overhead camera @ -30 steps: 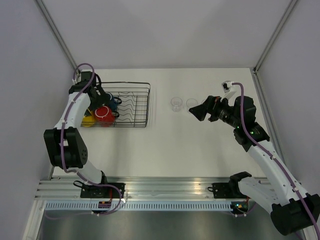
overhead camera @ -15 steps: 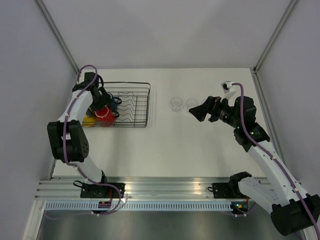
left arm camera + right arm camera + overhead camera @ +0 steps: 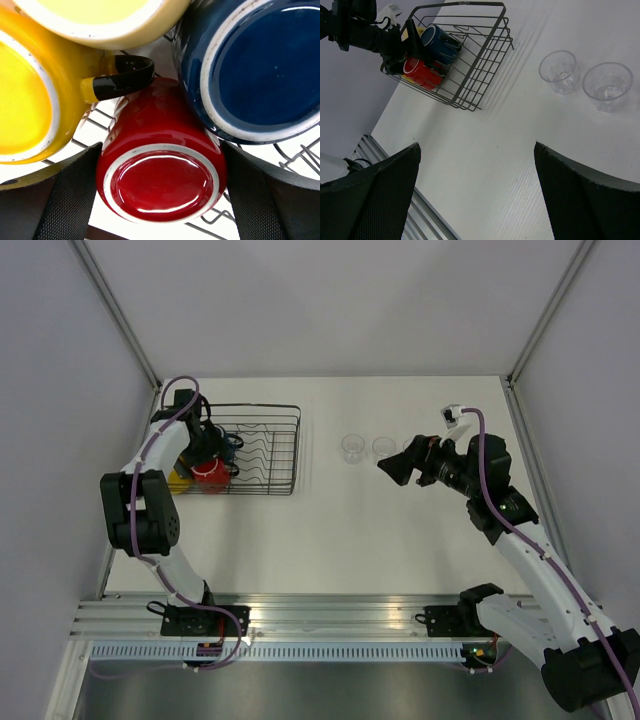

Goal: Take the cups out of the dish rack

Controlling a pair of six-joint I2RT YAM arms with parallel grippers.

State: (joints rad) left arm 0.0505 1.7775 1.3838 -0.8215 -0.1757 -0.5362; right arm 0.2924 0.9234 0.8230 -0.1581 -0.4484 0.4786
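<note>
**Left jaws astride the red mug; four mugs in the rack**

From my station, the left gripper [image 3: 204, 447] is down inside the dish rack [image 3: 299, 445], at its left end; its fingers [image 3: 65, 200] are spread wide, one on each side of the red mug [image 3: 160, 170]; the mug stands upside down with its base towards the wrist camera. I cannot tell whether the pads actually press on it, so I read the grip as released.

Packed round the red mug I see the blue mug [image 3: 260, 70] touching it on the right and the bright yellow mug [image 3: 25, 100] on the left, its black handle [image 3: 125, 77] lying across the red mug's side; the pale yellow mug [image 3: 100, 20] sits just beyond them. All four are inside the rack.

The right gripper [image 3: 480, 200] hangs above the table [image 3: 400, 530], jaws wide apart, nothing between them. Three clear tumblers [image 3: 558, 71] stand upright on the table, side by side, well apart from the rack and to its right.
</note>
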